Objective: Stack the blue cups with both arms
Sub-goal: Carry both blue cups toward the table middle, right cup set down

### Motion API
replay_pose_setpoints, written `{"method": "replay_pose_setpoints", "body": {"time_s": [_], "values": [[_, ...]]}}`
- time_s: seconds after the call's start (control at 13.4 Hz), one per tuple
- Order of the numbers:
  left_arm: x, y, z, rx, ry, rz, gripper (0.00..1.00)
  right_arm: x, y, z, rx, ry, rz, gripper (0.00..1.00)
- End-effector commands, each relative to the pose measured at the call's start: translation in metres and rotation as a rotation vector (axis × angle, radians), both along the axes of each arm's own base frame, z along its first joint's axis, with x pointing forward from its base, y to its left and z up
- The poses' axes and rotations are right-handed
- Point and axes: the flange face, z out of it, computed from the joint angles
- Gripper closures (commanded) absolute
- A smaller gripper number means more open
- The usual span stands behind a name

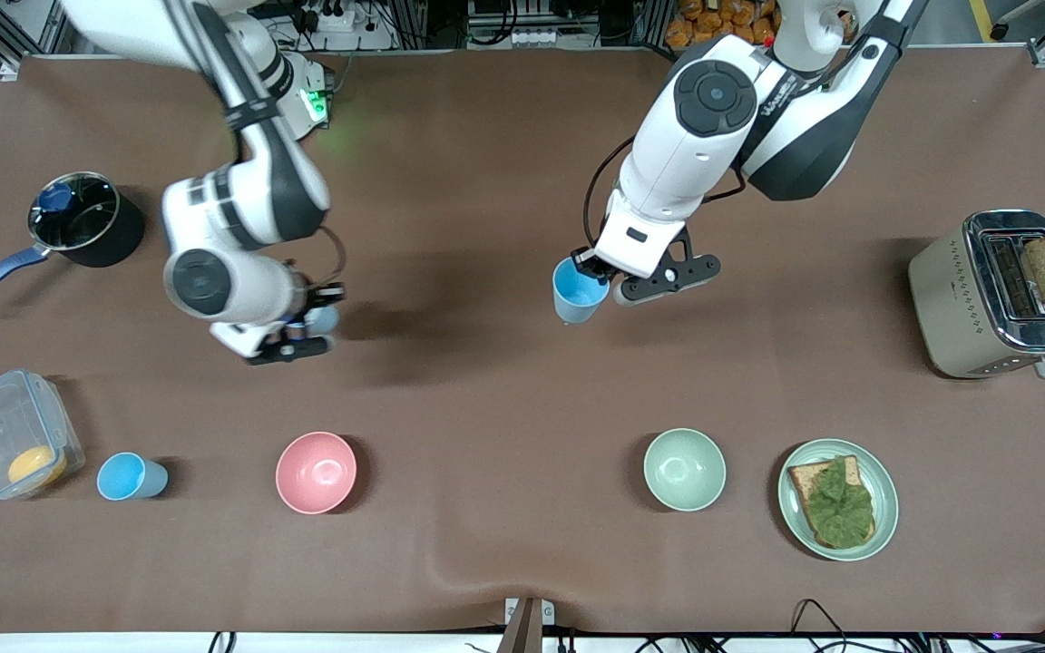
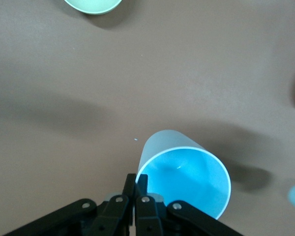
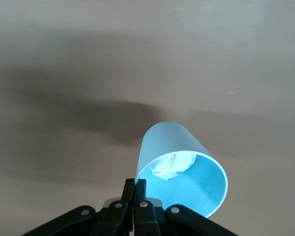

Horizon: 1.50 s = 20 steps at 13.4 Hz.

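Note:
My left gripper (image 1: 584, 265) is shut on the rim of a blue cup (image 1: 577, 292) and holds it tilted above the middle of the table. In the left wrist view the fingers (image 2: 136, 179) pinch the cup's rim, and the cup (image 2: 184, 177) is bright sky-blue inside. My right gripper (image 1: 316, 319) is shut on the rim of a second blue cup (image 1: 329, 318), mostly hidden by the arm, above the table. In the right wrist view (image 3: 136, 184) this cup (image 3: 182, 172) has a crumpled white scrap inside. A third blue cup (image 1: 131, 476) stands near the front camera at the right arm's end.
A clear plastic box (image 1: 10, 435) sits beside the third cup. A pink bowl (image 1: 316, 472), a pale green bowl (image 1: 684, 469) and a plate with toast (image 1: 837, 499) line the front. A black pot (image 1: 85, 222) and a toaster (image 1: 999, 290) stand at the table's ends.

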Motion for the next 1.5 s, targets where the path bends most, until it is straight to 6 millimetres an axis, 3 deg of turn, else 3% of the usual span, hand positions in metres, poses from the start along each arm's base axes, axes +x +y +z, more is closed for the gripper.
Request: {"method": "replay_pose_setpoints", "body": {"time_s": [0.0,0.15,0.3,0.45,0.6,0.67,0.75,1.05,1.35,1.42], "values": [[-0.001,-0.021,0.004,-0.024,0.006,0.01,1.0,0.011,0.074,-0.014,0.012,0.011,-0.088,1.0],[-0.004,-0.039,-0.002,-0.039,0.017,0.024,1.0,0.006,0.126,-0.023,-0.001,-0.002,-0.136,1.0],[-0.02,-0.072,-0.009,-0.026,0.018,0.066,1.0,0.002,0.158,-0.043,-0.017,-0.028,-0.172,1.0],[-0.03,-0.086,-0.017,0.007,0.004,0.076,1.0,0.002,0.169,-0.058,-0.015,-0.056,-0.216,1.0],[-0.034,-0.089,-0.012,0.012,-0.014,0.065,1.0,-0.006,0.179,-0.062,-0.022,-0.054,-0.213,1.0],[-0.034,-0.089,-0.012,0.008,-0.009,0.07,1.0,-0.007,0.179,-0.064,-0.025,-0.053,-0.213,0.67],[-0.032,-0.088,-0.016,0.011,-0.006,0.071,1.0,-0.006,0.18,-0.058,-0.02,-0.06,-0.214,0.01],[-0.031,-0.088,-0.02,0.018,-0.003,0.071,1.0,0.013,0.166,-0.023,-0.015,-0.055,-0.21,0.0],[-0.026,-0.092,-0.009,-0.012,-0.012,0.082,1.0,0.046,0.108,0.029,-0.009,-0.006,-0.233,0.0],[-0.02,-0.097,-0.016,-0.02,0.001,0.109,1.0,0.052,0.086,0.04,-0.002,0.009,-0.212,0.0]]}}
